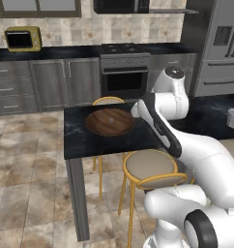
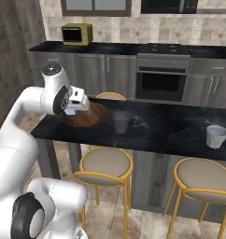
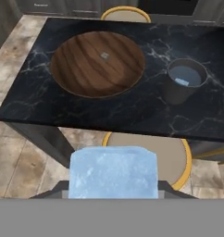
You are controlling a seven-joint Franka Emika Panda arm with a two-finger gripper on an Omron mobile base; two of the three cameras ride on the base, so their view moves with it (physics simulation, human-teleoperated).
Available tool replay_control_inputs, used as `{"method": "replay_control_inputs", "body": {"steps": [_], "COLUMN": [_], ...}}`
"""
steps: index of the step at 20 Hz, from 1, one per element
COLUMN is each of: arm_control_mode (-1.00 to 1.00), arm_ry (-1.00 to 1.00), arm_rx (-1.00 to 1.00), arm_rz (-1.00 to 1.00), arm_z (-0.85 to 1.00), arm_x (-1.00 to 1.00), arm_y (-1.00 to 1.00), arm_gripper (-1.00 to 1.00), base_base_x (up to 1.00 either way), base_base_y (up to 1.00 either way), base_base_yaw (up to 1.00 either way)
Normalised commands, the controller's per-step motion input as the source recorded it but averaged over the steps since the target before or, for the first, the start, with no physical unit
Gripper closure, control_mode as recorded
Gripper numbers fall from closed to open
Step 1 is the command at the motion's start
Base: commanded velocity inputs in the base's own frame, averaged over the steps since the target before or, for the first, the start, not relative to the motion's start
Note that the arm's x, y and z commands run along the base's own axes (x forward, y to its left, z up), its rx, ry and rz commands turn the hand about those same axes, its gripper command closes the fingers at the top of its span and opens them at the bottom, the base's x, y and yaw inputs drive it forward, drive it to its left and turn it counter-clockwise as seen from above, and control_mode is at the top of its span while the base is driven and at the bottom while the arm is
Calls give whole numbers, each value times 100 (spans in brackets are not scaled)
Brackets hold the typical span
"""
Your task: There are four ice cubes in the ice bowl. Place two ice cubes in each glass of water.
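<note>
i have an ice cube (image 3: 113,172) pinched in the gripper (image 3: 113,190), lifted above the counter's near edge. one cube (image 3: 104,56) lies in the bowl (image 3: 81,69), another floats in the near glass (image 3: 182,79). next i carry mine over that glass and let go.

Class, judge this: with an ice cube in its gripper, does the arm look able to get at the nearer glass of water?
Probably yes. The gripper, holding an ice cube, hangs above the counter, and the nearer glass stands open-topped beside the ice bowl with nothing over it.
</note>
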Motion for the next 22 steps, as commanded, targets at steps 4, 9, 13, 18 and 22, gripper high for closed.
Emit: {"method": "replay_control_inputs", "body": {"steps": [4,9,13,18,22], "arm_control_mode": [-100,-100,100,100,100], "arm_ry": [0,1,0,0,0], "arm_rx": [0,-1,0,0,0], "arm_rz": [0,0,0,0,0], "arm_z": [0,-16,0,0,0], "arm_x": [0,-68,0,0,0], "arm_y": [0,-8,0,0,0], "arm_gripper": [100,100,100,100,100], "base_base_x": [0,0,-76,-45,0], "base_base_y": [0,0,-92,-100,-100], "base_base_yaw": [0,0,-8,-13,-15]}}
